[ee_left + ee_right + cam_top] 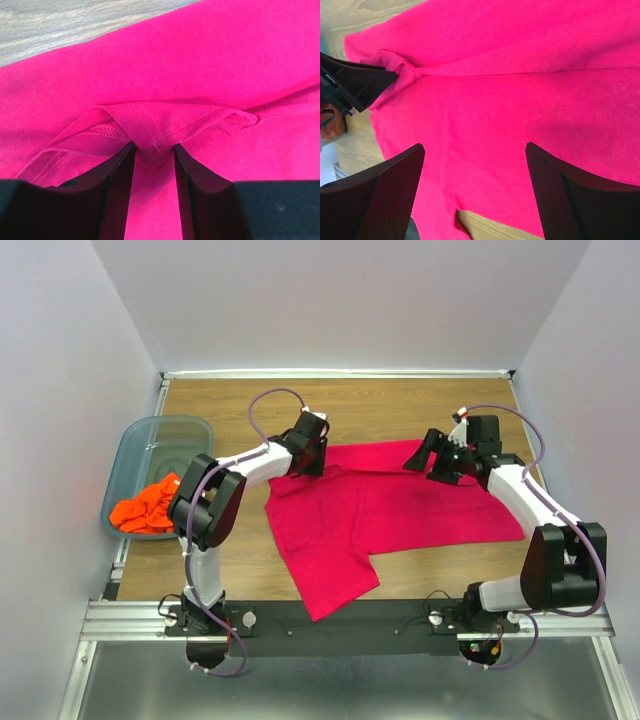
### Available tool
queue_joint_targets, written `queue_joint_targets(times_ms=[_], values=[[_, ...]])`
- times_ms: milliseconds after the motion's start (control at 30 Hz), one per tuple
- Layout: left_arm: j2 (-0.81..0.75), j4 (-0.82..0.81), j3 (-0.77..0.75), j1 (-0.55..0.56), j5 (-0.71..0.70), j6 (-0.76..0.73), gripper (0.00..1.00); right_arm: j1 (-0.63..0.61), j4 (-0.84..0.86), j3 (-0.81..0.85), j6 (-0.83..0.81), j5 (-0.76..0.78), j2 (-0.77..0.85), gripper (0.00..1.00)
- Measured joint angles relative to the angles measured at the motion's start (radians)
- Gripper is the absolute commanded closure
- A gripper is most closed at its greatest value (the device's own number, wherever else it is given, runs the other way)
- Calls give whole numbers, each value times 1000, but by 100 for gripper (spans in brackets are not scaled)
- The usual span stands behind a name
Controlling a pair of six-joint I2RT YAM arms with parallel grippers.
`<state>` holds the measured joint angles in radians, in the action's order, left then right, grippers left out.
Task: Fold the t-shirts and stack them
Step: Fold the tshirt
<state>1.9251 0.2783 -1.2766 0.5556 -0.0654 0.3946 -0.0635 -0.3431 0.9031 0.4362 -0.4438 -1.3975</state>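
1. My left gripper [154, 150] is about half closed, both fingers pinching a bunched hem fold at the far-left corner of the pink t-shirt [210, 65]
2. My right gripper [475, 150] is spread wide, gripping nothing, hanging over the far-right part of the pink t-shirt
3. Pink t-shirt lies spread on the wooden table [400, 400], with one flap reaching toward the arm bases
4. Orange t-shirt [145, 508] is crumpled at the near end of the blue-grey bin [165, 422], well left of the pink t-shirt and not touching it
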Motion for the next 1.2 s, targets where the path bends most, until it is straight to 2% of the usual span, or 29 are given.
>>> queue_joint_targets(times_ms=[167,233,333,633,833,1200], values=[[0,-6,9,-11,18,30,69,0,0,0,0,0,0,11],[0,-7,18,-13,24,39,85,0,0,0,0,0,0,11],[0,-8,23,-13,31,44,98,0,0,0,0,0,0,11],[-53,20,43,-12,84,56,100,0,0,-5,0,0,0,10],[-126,52,76,-9,187,90,100,0,-1,-5,0,0,0,11],[-167,71,153,50,343,208,100,0,-3,-5,0,0,0,11]])
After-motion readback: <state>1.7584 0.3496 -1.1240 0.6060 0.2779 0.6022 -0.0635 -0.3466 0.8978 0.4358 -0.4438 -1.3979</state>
